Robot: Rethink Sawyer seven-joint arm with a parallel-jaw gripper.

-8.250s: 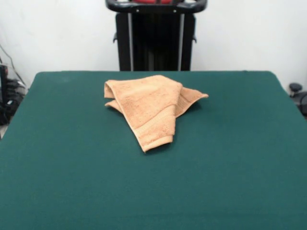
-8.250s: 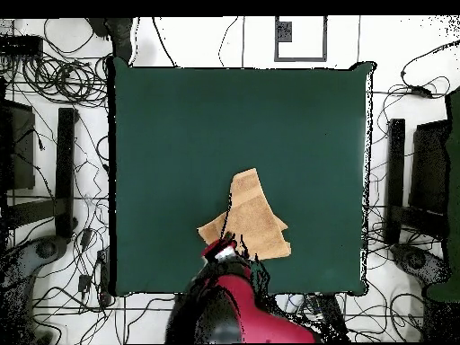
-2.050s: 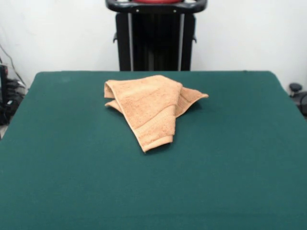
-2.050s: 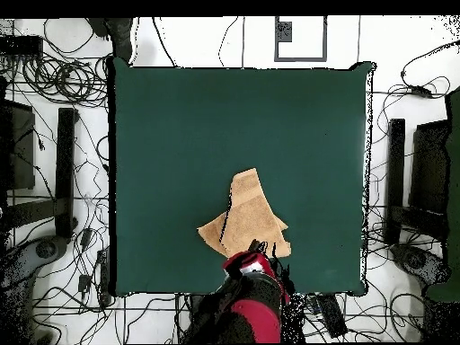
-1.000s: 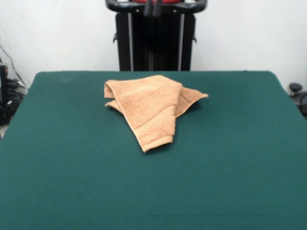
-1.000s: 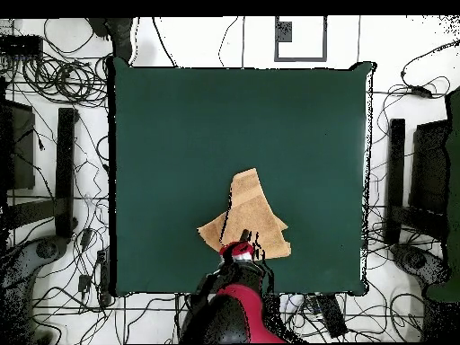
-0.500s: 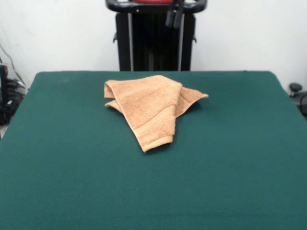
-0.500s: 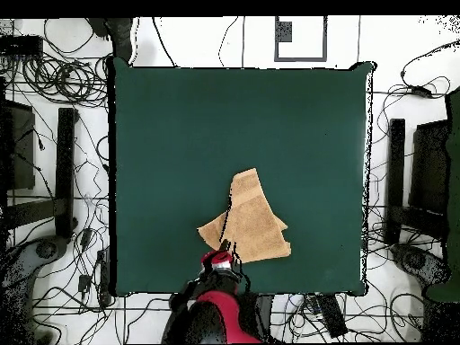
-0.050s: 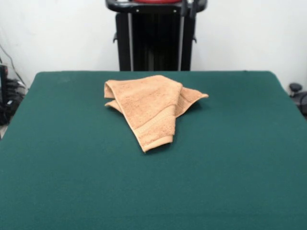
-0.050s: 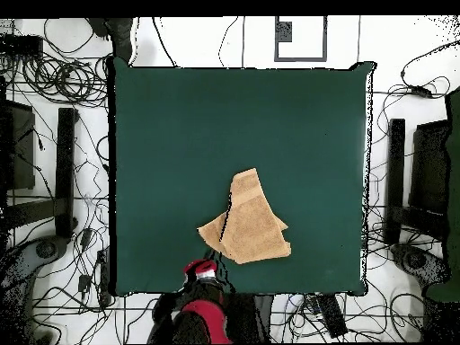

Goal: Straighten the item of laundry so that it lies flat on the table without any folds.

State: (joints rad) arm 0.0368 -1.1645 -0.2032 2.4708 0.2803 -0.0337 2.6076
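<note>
The item of laundry [image 9: 148,105] is a light orange-tan towel lying crumpled on the table [image 9: 230,158], folded over itself with one hemmed corner pointing toward the front edge. From overhead the towel [image 10: 249,225] sits in the lower middle of the green table [image 10: 225,126]. My gripper [image 9: 188,6] shows only as dark tips at the top edge of the front view, above and behind the towel and apart from it. Overhead, the gripper [image 10: 199,269] hangs by the table's bottom edge, just lower left of the towel. Nothing is held.
The black pedestal [image 9: 156,43] stands behind the table's far edge. Tangled cables [image 10: 63,81] and black stands [image 10: 65,171] lie on the floor round the table. A dark object [image 9: 295,88] sits off the table's right side.
The arm has swung along the table's edge: leftward in the overhead view, rightward along the top of the front view. The towel has not moved.
</note>
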